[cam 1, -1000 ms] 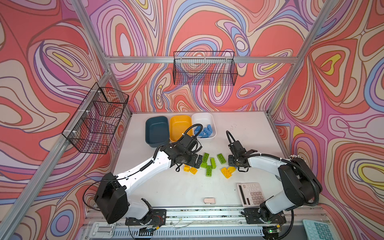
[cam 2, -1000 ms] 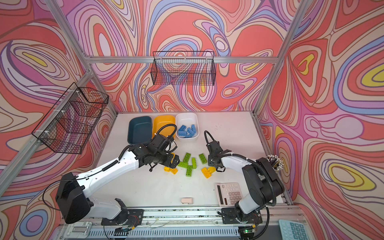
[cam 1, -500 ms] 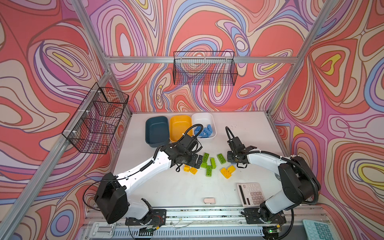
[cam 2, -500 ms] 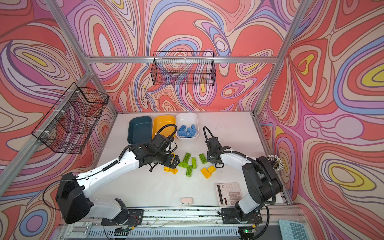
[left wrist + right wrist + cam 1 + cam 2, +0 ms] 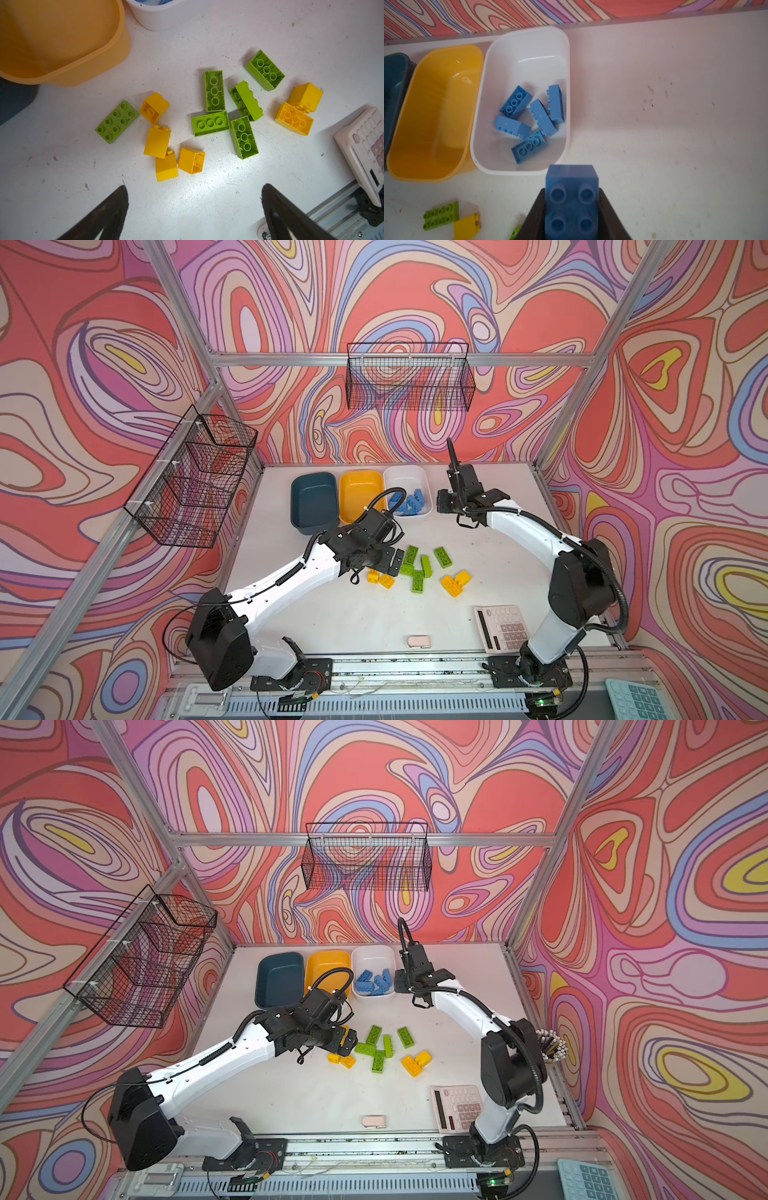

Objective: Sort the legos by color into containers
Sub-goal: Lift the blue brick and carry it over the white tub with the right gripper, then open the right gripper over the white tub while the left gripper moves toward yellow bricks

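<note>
Lime and yellow legos (image 5: 209, 124) lie loose just ahead of my left pincer (image 5: 194, 186), its jaws wide apart and empty. My right pincer (image 5: 572, 190) is clamped on a blue brick (image 5: 572, 212), just short of the white tub (image 5: 527, 52) holding five more blue bricks (image 5: 517, 101).

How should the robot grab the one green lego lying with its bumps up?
Pinch the green lego across its narrow width, on its two long flat sides, coming straight down from above. It lies flat, with bare table along both long sides. A yellow lego crowds one short end, so a lengthwise grip looks harder.
</note>
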You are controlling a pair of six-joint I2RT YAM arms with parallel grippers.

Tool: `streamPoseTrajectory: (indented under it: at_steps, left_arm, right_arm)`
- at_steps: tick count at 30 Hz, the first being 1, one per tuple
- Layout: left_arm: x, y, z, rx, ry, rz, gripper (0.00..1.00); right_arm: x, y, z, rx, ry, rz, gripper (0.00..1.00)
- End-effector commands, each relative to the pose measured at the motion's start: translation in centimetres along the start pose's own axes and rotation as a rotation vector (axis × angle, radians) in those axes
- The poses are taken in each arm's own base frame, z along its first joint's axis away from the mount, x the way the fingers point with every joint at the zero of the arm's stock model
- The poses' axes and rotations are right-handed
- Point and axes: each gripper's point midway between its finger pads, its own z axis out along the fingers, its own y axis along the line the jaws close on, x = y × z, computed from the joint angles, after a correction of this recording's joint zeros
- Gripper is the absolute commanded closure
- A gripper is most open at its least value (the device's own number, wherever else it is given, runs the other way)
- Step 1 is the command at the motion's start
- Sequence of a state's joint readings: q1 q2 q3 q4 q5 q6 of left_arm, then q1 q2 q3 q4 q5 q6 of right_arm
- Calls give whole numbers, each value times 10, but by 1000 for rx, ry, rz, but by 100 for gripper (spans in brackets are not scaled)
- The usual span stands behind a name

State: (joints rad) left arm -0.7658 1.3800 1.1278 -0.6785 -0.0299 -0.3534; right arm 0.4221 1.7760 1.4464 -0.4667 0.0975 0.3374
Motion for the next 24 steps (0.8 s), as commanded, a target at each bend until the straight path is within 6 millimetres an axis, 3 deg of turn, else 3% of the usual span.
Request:
streamPoseTrajectory:
  at_steps: [1,7,13,18,24]
  left_arm:
    - [-6,3,-16,-22,-29,24,0]
    - [-5,3,-14,-24,-20,32,0]
    - [-3,2,-12,-23,-10,37,0]
    - [-3,2,-12,-23,-8,40,0]
    - [-2,2,-10,-27,0,45,1]
  right_arm:
    - [-6,21,22,-74,42,-20,81]
    - [-38,49,58,-153,19,1,81]
    - [-43,60,91,-182,30,16,79]
    - [-45,66,103,-202,31,31,72]
    - [-50,70,104,-218,17,40,61]
